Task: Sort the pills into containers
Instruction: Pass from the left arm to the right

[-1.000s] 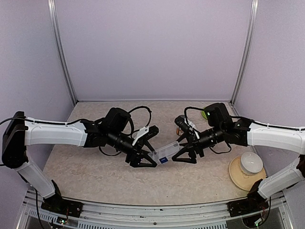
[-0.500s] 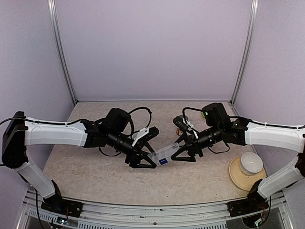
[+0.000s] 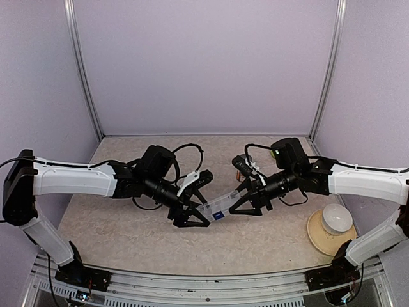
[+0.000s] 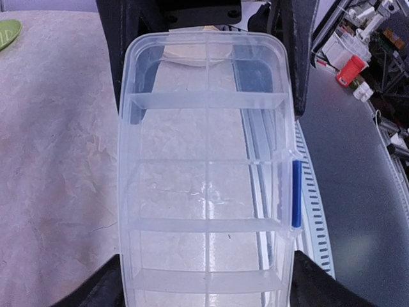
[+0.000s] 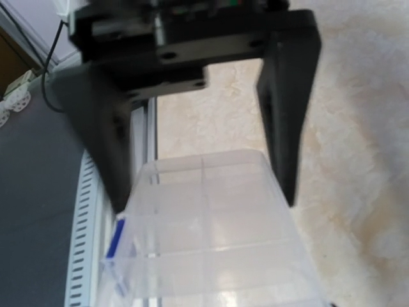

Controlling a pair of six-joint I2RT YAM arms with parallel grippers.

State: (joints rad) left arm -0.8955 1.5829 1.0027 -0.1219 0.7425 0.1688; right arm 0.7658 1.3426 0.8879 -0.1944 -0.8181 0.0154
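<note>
The clear pill box (image 3: 217, 206) hangs tilted above the table between my two grippers. Its containers (image 4: 167, 192) look empty, and a blue latch (image 4: 296, 193) sits on one long side. No pills are in view. My left gripper (image 3: 203, 203) straddles the box's left end, its fingers (image 4: 89, 295) lying right along both long sides; whether they still press is unclear. My right gripper (image 3: 235, 199) is shut on the box's other end, with its fingers (image 4: 297, 57) hugging the sides. In the right wrist view the box (image 5: 211, 230) hides my own fingers.
A white bowl (image 3: 337, 219) rests on a tan plate (image 3: 317, 238) at the right front of the table. A green plate (image 4: 7, 33) lies at the back right, mostly behind the right arm. The metal rail of the table's front edge (image 3: 192, 280) runs below the grippers.
My right gripper moved left onto the box's free end and closed its wide-open fingers around it. The left arm and the box stayed almost still.
</note>
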